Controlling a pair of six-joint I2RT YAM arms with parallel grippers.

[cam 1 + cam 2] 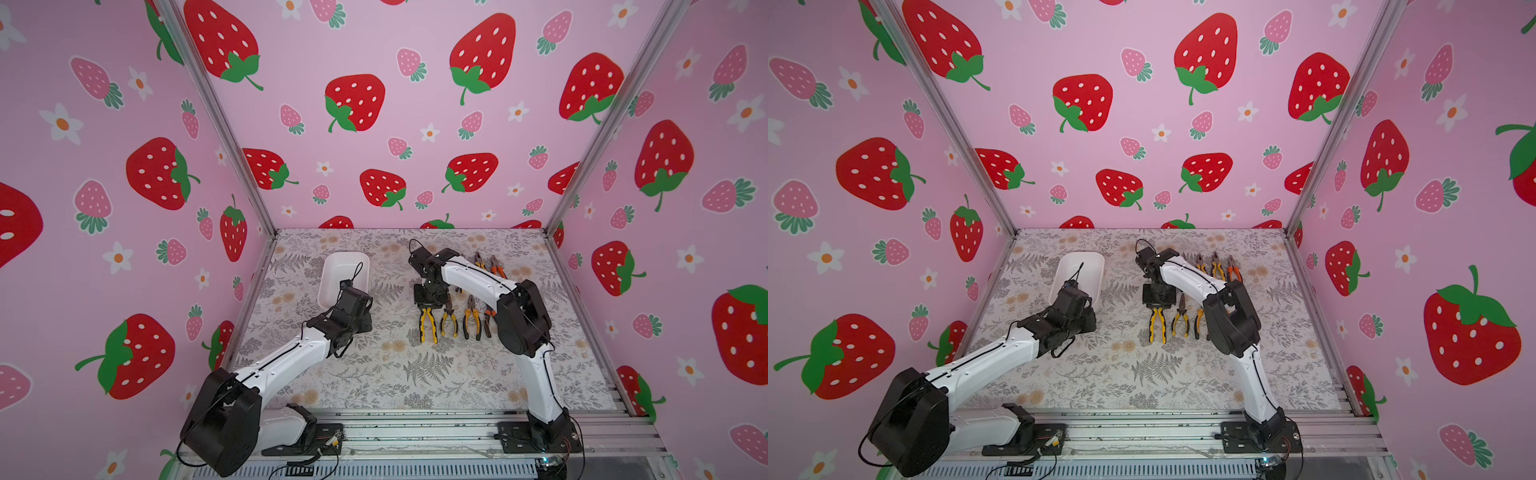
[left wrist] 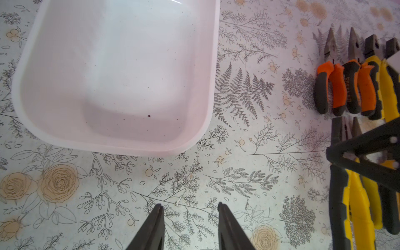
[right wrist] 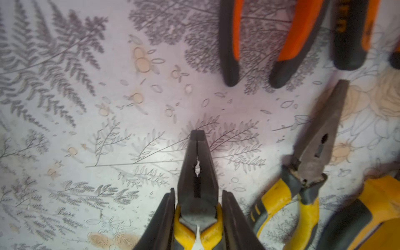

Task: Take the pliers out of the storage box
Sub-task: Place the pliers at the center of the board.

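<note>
Right gripper [image 3: 198,190] clasps yellow pliers [image 3: 189,162]; wrist view alone shows the contact.

The white storage box [image 1: 1090,270] lies on the floral worktop [image 1: 1121,374], the left gripper [image 1: 1089,320] at its near end. Right of the box, the right gripper [image 1: 1158,306] sits over yellow-handled pliers [image 1: 1157,328].

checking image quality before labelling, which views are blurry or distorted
Right wrist view: soft throughout, orange-handled pliers smeared, only the yellow-handled pliers between the fingers fairly sharp. Left wrist view: crisp, specks in the storage box legible. In both top views: wide-angle stretch toward the edges.
</note>
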